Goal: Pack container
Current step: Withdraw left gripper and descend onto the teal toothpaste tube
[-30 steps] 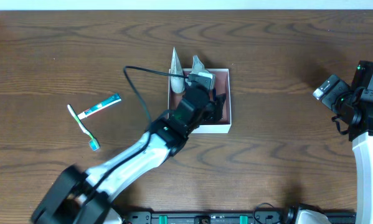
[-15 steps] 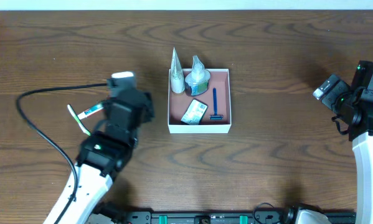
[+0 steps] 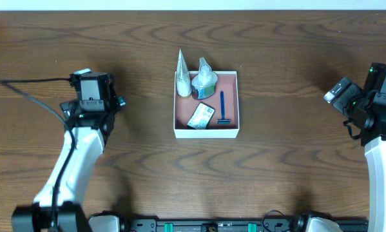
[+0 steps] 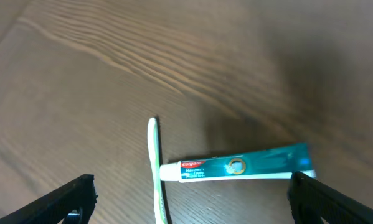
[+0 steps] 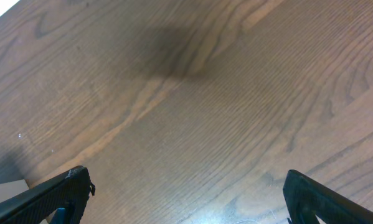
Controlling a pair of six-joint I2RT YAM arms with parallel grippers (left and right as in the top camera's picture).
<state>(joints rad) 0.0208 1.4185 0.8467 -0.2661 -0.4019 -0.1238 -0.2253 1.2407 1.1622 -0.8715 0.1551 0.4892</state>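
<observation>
1. Centrally, the container (image 3: 205, 134) sits on the table (image 3: 276, 51) with bare wood on all four sides, and both arms are well apart from it.
2. Inside it lie a razor (image 3: 223, 109) and a packet (image 3: 201, 116). Two pale tubes (image 3: 182, 74) stand at its far left corner.
3. Out to the left, the left gripper (image 4: 195, 200) hangs over a toothbrush (image 4: 154, 162) and toothpaste (image 4: 236, 168). Its jaws are spread wide, holding nothing.
4. At the right edge, the right gripper (image 5: 192, 198) is fully spread and empty over bare wood.
5. A second ago the left arm covered the container; it has swung left since. The right arm has not moved.
</observation>
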